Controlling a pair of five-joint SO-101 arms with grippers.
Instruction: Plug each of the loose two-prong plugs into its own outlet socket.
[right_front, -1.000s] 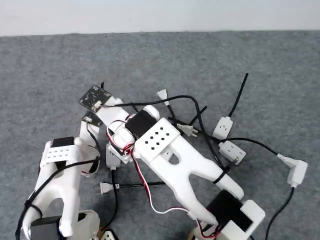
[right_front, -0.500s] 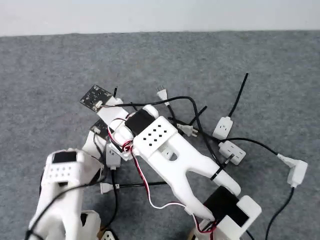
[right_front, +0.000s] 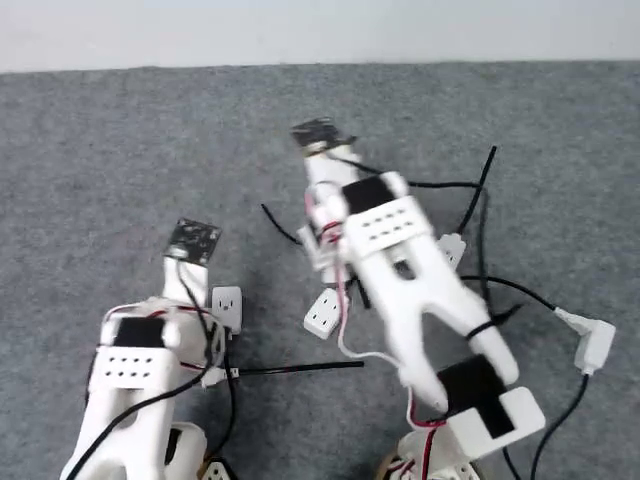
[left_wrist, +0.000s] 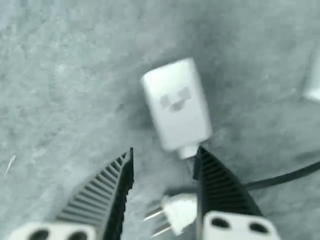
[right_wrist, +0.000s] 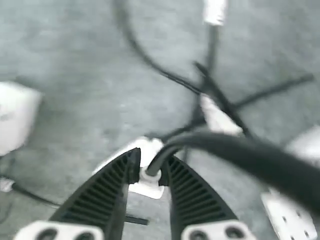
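Observation:
My left gripper (left_wrist: 164, 152) is open just over the grey carpet. A white outlet socket (left_wrist: 176, 105) lies right beyond its fingertips, and a loose white two-prong plug (left_wrist: 172, 212) lies between the fingers, closer to the wrist. From above, that socket (right_front: 228, 307) and plug (right_front: 212, 376) lie beside the left arm (right_front: 130, 365). My right gripper (right_wrist: 150, 157) is shut on a white plug (right_wrist: 148, 176) whose black cable (right_wrist: 235, 152) arches away. The right arm (right_front: 400, 240) stretches over the cable tangle at the centre.
Another white socket (right_front: 322, 313) lies beside the right arm, one (right_front: 450, 250) sits behind it, and an adapter (right_front: 598, 345) lies at the far right. Black cables (right_front: 480, 190) cross the centre right. Open carpet lies at the far left.
The right arm has swung from the left centre to the right and farther back, dragging cables with it. The left arm has pulled back and shifted towards the socket by it.

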